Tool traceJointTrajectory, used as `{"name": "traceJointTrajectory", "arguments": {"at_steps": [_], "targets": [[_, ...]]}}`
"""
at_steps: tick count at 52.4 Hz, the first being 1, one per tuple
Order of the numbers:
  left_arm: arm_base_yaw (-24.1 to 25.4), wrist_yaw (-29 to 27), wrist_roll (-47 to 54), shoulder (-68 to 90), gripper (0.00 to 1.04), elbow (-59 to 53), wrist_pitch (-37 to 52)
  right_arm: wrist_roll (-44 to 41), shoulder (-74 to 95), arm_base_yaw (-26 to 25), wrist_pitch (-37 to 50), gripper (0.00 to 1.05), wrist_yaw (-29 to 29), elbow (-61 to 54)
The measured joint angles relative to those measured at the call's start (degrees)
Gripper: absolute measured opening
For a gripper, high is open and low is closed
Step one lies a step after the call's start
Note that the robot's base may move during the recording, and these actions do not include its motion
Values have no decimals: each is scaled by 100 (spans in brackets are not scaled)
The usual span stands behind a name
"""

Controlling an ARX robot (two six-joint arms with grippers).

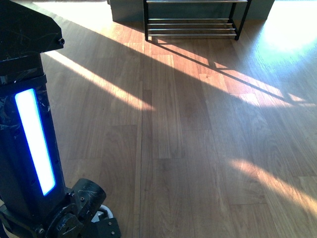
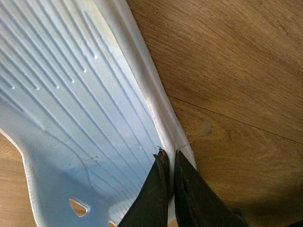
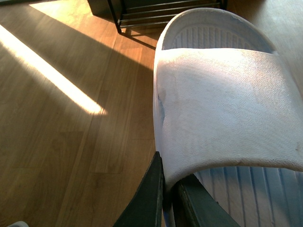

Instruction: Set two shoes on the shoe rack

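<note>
My left hand [image 2: 169,155] pinches one slide [image 2: 80,109] by its rim, my right hand [image 3: 168,178] the other slide [image 3: 222,109] by its strap. The rack [image 1: 190,30] stands well ahead — I'd carry both level, grips firm, onto its bars.

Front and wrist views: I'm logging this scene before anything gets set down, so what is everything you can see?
Left slide: one, pale blue, ribbed side showing, rim pinched in the left tool.
Right slide: one, pale blue-white, strap edge pinched in the right tool.
Shoe rack: one, black frame with silver bars, at the far end of the floor.
Floor: one, brown wood, streaked with sunlight.
Robot column: one, black with a glowing blue-white strip, near left of the front view.
Left tool: one, black, shut on the left slide.
Right tool: one, black, shut on the right slide.
</note>
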Motion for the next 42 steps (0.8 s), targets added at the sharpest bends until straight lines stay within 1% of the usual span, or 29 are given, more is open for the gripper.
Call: {"name": "traceJointTrajectory", "arguments": {"at_steps": [15,19,29,38,42], "targets": [[0,0,-2,0,2,0,0,0,0,0,0,1,0,0],[13,138,-280,0,2,-77,249,0,0,0,0,1,0,0],[61,164,-1456,50,2,-529,1657,0,0,0,0,1,2,0],[52,37,-2774,352,2,-905,3921,0,0,0,0,1,4,0],[26,-173,-3130,452,2,-887,4553,0,0,0,0,1,0,0]]}}
